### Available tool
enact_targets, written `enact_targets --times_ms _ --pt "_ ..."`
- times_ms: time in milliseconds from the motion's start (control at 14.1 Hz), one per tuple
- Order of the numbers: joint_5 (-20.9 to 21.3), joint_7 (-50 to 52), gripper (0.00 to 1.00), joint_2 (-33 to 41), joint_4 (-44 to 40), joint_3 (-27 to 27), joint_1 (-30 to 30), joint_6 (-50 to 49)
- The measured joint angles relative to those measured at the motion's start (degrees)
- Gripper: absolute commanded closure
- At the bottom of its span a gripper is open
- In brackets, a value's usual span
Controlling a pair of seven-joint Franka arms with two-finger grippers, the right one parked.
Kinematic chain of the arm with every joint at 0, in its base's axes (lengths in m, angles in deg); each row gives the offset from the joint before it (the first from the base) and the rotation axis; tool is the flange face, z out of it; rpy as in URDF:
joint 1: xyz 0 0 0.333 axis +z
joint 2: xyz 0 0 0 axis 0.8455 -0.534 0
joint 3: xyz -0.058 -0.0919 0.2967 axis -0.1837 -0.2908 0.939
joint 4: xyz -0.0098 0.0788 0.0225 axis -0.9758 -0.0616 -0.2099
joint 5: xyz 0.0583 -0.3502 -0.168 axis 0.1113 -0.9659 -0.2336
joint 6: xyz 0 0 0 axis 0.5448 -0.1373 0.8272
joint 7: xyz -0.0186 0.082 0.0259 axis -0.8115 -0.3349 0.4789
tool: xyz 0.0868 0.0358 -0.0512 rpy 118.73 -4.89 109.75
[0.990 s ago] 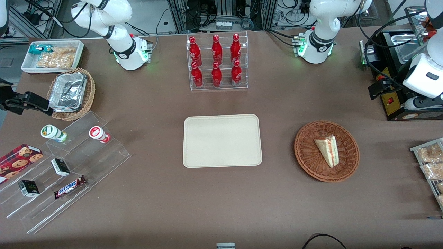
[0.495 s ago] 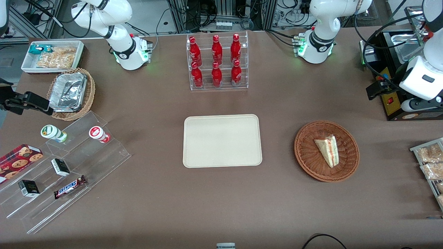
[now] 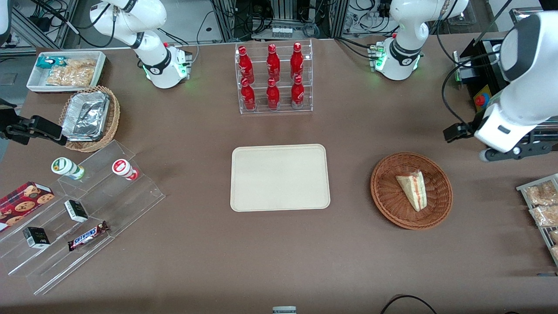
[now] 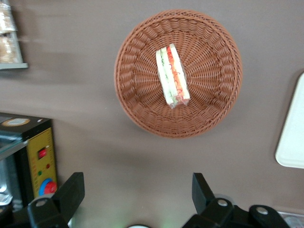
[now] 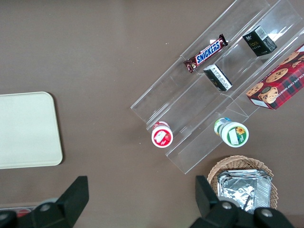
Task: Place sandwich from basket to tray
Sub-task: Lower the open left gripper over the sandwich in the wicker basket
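Observation:
The sandwich (image 3: 413,189), a wrapped pale wedge with red and green layers along its edge (image 4: 172,76), lies in the round reddish-brown wicker basket (image 3: 386,189) (image 4: 137,118). The cream tray (image 3: 279,177) lies bare at the table's middle, beside the basket; one rounded corner of the tray (image 4: 292,142) shows in the left wrist view. My gripper (image 3: 510,152) (image 4: 137,185) hangs above the table beside the basket, toward the working arm's end and a little farther from the front camera. Its fingers (image 4: 71,190) are spread wide, open, with only bare tabletop between them.
A black appliance (image 3: 490,78) (image 4: 33,156) stands close to the gripper. A rack of bagged snacks (image 3: 542,205) sits at the working arm's end. A clear rack of red bottles (image 3: 273,78) stands farther back than the tray. Stepped acrylic shelves (image 3: 87,209) and a foil-filled basket (image 3: 89,117) lie toward the parked arm's end.
The left arm has lowered its gripper beside the black appliance. Sandwich, basket and tray have not moved.

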State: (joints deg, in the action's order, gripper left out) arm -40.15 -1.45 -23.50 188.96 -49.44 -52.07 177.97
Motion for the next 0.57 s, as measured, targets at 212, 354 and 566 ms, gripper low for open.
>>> enact_targets --times_ms 212,354,566 --pt "0.0 1.0 0.00 -2.4 7.8 0.1 0.0 10.1" --pt "0.0 6.8 0.00 -4.5 11.6 0.2 0.0 16.9" --pt "0.0 17.8 0.00 -8.5 15.0 0.2 0.0 26.2"
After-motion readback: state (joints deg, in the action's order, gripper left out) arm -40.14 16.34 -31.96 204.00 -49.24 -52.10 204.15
